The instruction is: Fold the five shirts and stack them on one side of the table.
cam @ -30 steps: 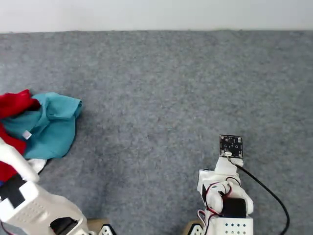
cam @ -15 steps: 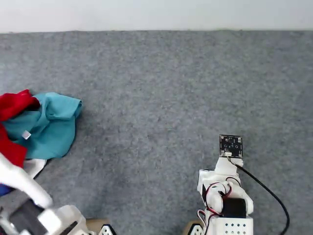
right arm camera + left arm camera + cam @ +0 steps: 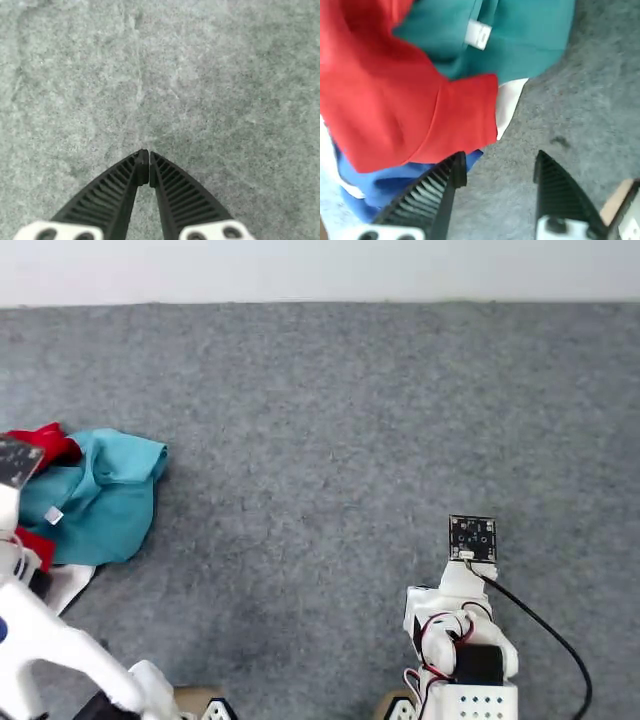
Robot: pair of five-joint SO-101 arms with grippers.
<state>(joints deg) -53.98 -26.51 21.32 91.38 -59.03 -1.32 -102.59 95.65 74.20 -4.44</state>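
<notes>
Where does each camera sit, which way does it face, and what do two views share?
High view: fixed overhead, looking down on the gray table; left arm and right arm at the near edge.
Left wrist view: on the left arm, facing down at the red shirt and teal shirt; left gripper, fingers open.
Right wrist view: on the right arm, facing down at bare table; right gripper shut.
Shared: high and left wrist views both show those two shirts.

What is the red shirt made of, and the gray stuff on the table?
The red shirt looks like soft matte cloth, maybe cotton: it droops in folds. The gray table cover looks like felt or thin carpet: fuzzy, mottled, no shine.
</notes>
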